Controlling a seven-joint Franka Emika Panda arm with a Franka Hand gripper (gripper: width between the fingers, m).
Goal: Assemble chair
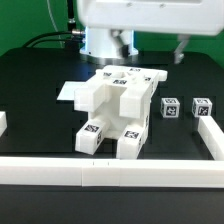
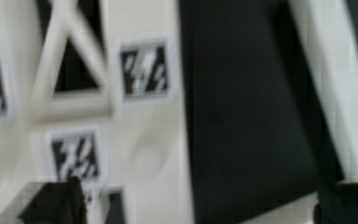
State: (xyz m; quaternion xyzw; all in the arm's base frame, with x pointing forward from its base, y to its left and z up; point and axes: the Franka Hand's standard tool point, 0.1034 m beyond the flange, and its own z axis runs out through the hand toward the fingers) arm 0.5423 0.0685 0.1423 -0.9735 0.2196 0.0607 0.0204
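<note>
In the exterior view, the chair (image 1: 116, 108) is being shown partly joined at the middle of the counter (image 1: 40, 70); two tagged blocks (image 1: 170, 108) are lying apart, near the counter's edge on the exterior view's right. In the wrist view, the X-braced panel (image 2: 123, 125) is being seen close below the pincer (image 2: 202, 205), whose fingertips (image 2: 51, 205) are being shown wide apart, released.

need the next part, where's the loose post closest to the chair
The loose post stands just to the exterior view's right of the part-built chair, with a second post between it and the border rail.
</note>
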